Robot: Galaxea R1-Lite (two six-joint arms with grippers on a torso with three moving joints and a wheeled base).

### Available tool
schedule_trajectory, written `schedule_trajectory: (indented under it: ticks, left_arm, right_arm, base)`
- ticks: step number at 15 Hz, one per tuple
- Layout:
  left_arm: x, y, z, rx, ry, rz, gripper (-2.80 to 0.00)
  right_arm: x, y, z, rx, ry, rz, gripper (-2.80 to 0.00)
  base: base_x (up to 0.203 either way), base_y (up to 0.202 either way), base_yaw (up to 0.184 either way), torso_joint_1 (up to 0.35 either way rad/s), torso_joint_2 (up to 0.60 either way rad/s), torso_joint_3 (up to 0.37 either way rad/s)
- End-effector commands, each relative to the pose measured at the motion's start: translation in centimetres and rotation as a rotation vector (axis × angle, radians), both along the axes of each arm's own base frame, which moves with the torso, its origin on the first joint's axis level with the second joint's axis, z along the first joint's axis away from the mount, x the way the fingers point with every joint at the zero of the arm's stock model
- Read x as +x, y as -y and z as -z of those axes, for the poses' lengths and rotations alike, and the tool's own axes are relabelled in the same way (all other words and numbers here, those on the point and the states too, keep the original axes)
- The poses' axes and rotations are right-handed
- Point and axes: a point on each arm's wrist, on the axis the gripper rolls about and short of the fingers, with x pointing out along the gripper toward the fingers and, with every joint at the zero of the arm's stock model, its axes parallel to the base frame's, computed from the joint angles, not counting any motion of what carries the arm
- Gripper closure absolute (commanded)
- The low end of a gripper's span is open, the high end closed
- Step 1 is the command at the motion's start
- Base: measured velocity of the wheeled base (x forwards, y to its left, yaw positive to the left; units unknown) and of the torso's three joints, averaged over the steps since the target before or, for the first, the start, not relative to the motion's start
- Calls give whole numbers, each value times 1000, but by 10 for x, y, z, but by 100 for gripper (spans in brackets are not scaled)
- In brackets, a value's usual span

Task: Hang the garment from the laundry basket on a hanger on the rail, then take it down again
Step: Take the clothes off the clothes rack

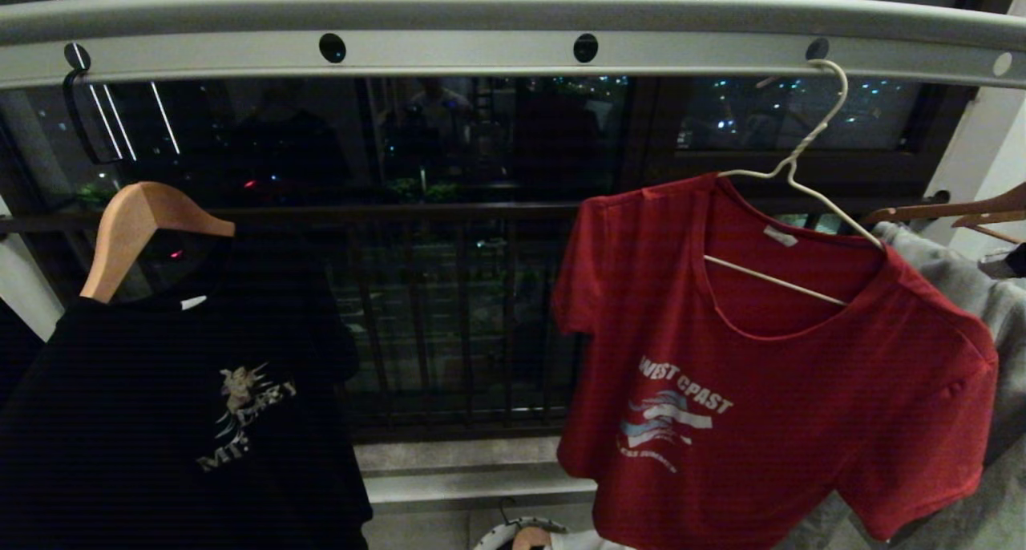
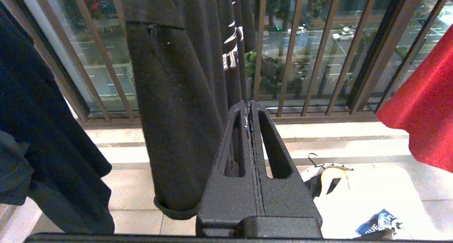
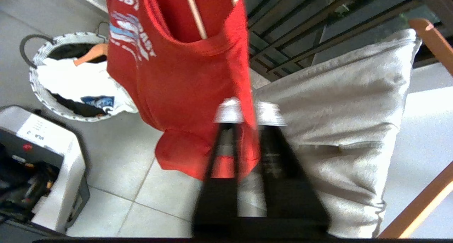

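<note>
Head view shows the red shirt on the wire hanger, hooked into the rail to air. Right gripper is slightly parted in front of its shoulder; it grips nothing.

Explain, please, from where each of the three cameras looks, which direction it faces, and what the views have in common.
Head view: from the robot's head, facing the rail; the red T-shirt hangs on the white hanger; no arm shows.
Left wrist view: behind the shut left hand, facing the window railing and black T-shirt.
Right wrist view: behind the right hand, looking down at the laundry basket.
Shared: all three show the red T-shirt.
</note>
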Motion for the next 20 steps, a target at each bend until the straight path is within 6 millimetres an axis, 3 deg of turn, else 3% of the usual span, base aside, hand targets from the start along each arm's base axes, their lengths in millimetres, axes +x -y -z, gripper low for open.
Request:
schedule_trajectory:
  ticks: [1,6,12,17,20]
  left_arm:
    - [0,0,0,0,2,-1,0]
    - [0,0,0,0,2,-1,0]
    - [0,0,0,0,3,-1,0]
    - [0,0,0,0,2,-1,0]
    - [0,0,0,0,2,-1,0]
  right_arm:
    - [-2,-1,0,-6,-2,-14,-280]
    - [5,0,4,-37,-17,-49,-280]
    - [37,1,12,-5,-47,-134,-280]
    - [50,-5,-3,98,59,-259,-280]
    - [69,-14,-1,135,90,-305,-280]
  base:
    - [0,0,0,0,0,0]
    - [0,0,0,0,0,0]
    - [0,0,0,0,0,0]
    - [0,0,0,0,0,0]
    - [0,0,0,0,0,0]
